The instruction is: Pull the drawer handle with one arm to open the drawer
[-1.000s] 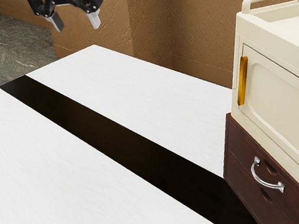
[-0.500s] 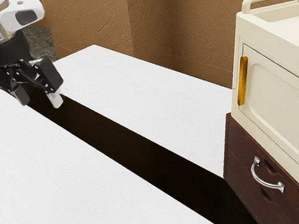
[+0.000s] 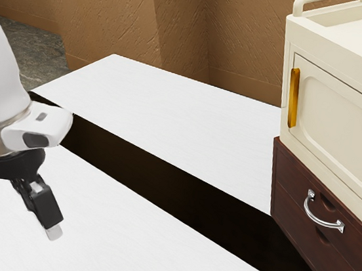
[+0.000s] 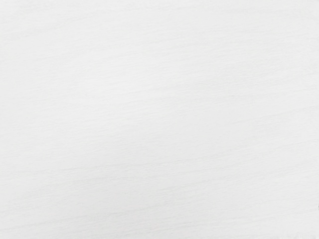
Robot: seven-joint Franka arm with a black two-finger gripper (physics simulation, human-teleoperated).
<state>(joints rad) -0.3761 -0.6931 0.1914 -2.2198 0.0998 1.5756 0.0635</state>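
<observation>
Claw (image 3: 54, 232), shifted down-frame to lower left; opening indeterminable | Silver handle (image 3: 318, 220), lower right, on dark drawer (image 3: 295, 176) | Handle presumably rigid, slippery, best grasped mid-bow; drawer probably moderately heavy, requiring steady traction.

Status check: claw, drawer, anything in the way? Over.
Claw over white tabletop, away from silver handle. Drawer looks shut. Black strip between, no obstacle seen.
</observation>
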